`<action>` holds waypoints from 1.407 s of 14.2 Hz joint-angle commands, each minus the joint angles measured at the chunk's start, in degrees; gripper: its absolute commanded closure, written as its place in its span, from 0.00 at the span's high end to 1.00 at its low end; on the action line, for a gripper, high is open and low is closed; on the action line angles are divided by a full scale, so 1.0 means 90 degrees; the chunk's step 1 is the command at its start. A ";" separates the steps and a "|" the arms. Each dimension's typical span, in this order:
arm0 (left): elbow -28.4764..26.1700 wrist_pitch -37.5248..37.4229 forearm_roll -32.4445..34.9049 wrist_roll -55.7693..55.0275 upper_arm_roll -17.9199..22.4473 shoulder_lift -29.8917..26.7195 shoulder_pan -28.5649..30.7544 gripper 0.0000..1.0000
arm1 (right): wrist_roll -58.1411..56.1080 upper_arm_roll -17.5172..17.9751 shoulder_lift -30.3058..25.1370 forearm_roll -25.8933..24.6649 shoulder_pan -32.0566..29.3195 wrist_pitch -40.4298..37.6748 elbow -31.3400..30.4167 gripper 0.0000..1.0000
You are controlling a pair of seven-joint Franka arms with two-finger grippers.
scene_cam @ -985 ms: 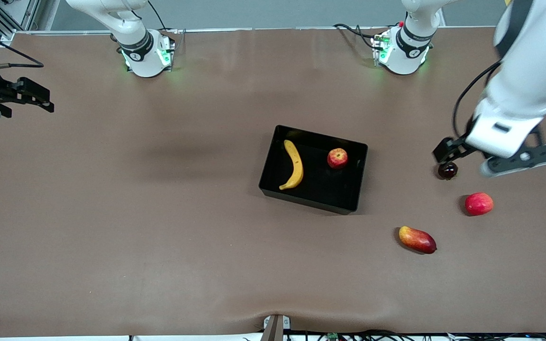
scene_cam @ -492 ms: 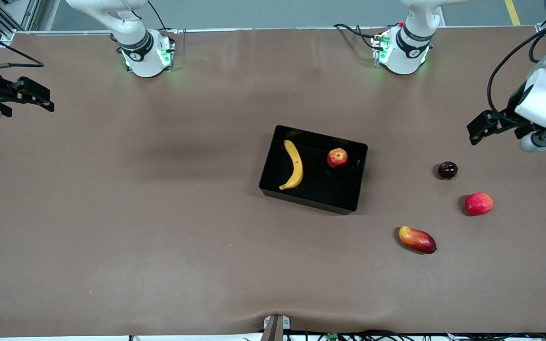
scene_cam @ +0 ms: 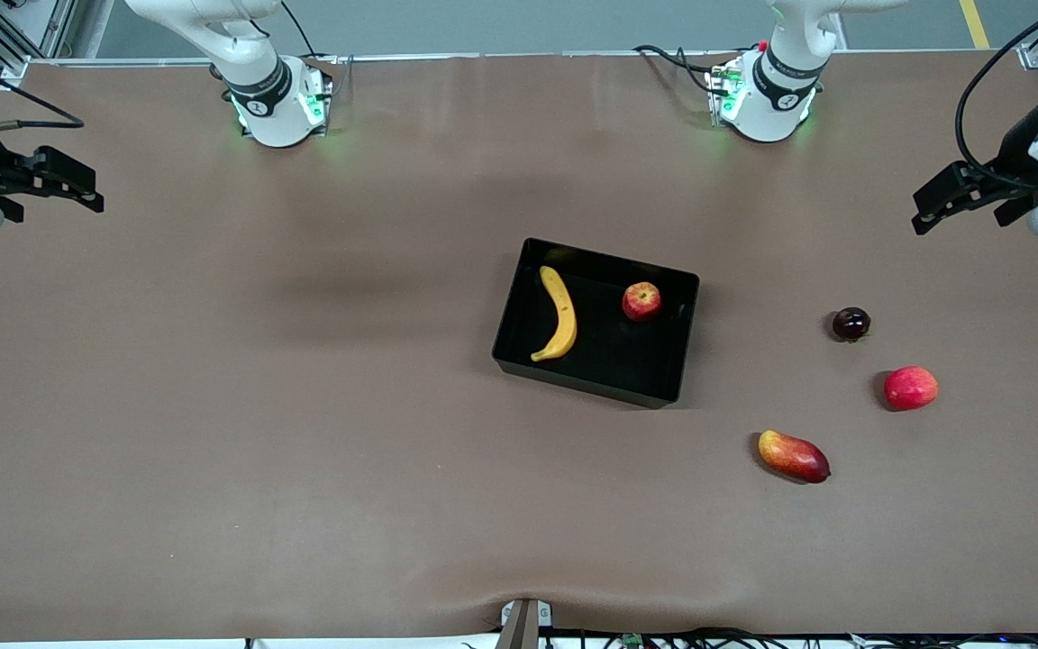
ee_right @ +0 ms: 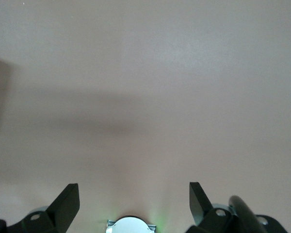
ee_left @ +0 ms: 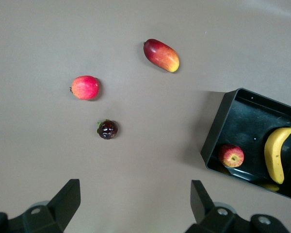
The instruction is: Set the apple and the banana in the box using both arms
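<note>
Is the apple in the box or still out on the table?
In. The apple rests on the floor of the box, beside the banana.

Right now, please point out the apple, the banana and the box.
apple (scene_cam: 641, 301), front view, middle of the fruit.
banana (scene_cam: 560, 315), front view, middle of its curve.
box (scene_cam: 587, 379), front view, wall nearest the camera.

Brown desk (scene_cam: 303, 433) beneath my arms. Resting directly on it: the black box (scene_cam: 593, 383) at centre; toward my left arm's end, a dark round fruit (scene_cam: 851, 324), a pinkish-red fruit (scene_cam: 911, 388), and a mango-like fruit (scene_cam: 793, 456) nearest the front camera.
</note>
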 commanded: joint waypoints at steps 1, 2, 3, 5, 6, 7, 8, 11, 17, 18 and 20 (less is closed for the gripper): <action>-0.0063 -0.0101 -0.0052 -0.0007 -0.0074 -0.0089 -0.0077 1.00 | -0.0015 -0.0027 -0.0006 0.0052 0.0160 0.0000 -0.0010 1.00; -0.0063 -0.0101 -0.0032 -0.0036 -0.0094 -0.0080 -0.0077 1.00 | -0.0015 -0.0027 -0.0015 0.0052 0.0161 -0.0029 -0.0010 1.00; -0.0063 -0.0121 -0.0032 -0.0046 -0.0104 -0.0079 -0.0087 1.00 | -0.0015 -0.0027 -0.0015 0.0052 0.0161 -0.0039 -0.0010 1.00; -0.0053 -0.0160 -0.0032 -0.0046 -0.0172 -0.0070 -0.0068 1.00 | -0.0015 -0.0027 -0.0015 0.0052 0.0151 0.0000 -0.0010 1.00; -0.0043 -0.0170 -0.0032 -0.0046 -0.0172 -0.0070 -0.0077 1.00 | -0.0015 -0.0027 -0.0015 0.0042 0.0151 0.0039 0.0000 1.00; -0.0043 -0.0170 -0.0041 -0.0046 -0.0172 -0.0079 -0.0077 1.00 | -0.0015 -0.0027 -0.0006 0.0032 0.0160 0.0116 0.0000 1.00; -0.0024 -0.0228 -0.0042 -0.0046 -0.0172 -0.0070 -0.0077 1.00 | -0.0015 -0.0027 -0.0006 0.0022 0.0161 0.0204 -0.0010 1.00; 0.0142 -0.0355 -0.0042 -0.0037 -0.0172 -0.0060 -0.0068 1.00 | -0.0005 -0.0027 0.0024 0.0042 0.0160 0.0312 -0.0020 1.00; 0.0191 -0.0414 -0.0051 0.0041 -0.0172 -0.0040 -0.0048 1.00 | -0.0015 -0.0037 0.0033 0.0042 0.0141 0.0322 0.0009 1.00; 0.0191 -0.0423 -0.0051 0.0051 -0.0172 -0.0050 -0.0048 1.00 | -0.0015 -0.0037 0.0024 0.0042 0.0151 0.0322 0.0019 1.00; 0.0269 -0.0530 -0.0042 0.0051 -0.0172 -0.0050 -0.0048 1.00 | -0.0005 -0.0027 0.0033 0.0071 0.0170 0.0390 0.0010 1.00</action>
